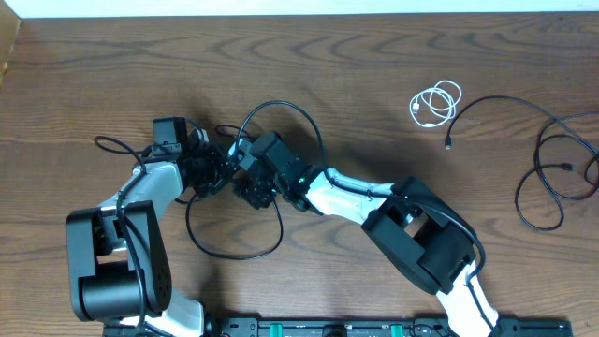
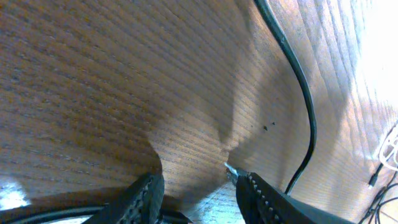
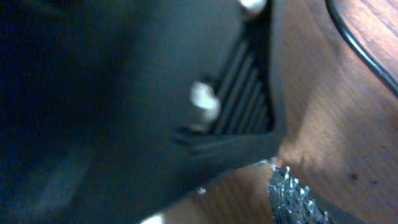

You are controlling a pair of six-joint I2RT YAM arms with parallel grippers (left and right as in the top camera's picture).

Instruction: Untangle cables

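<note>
**Basically just one big dark wood table**

The whole view is a brown wooden table [image 1: 356,56] with wavy grain running side to side. A pale strip [image 1: 281,6] shows past its far edge. The lighting looks even from above, though up close a washed-out glare [image 2: 379,56] hits the wood.

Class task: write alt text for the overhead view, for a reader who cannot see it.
The left gripper and right gripper meet left of centre over a wooden table, above a loose black cable loop. At the picture's right lie a coiled white cable and more black cables.
</note>
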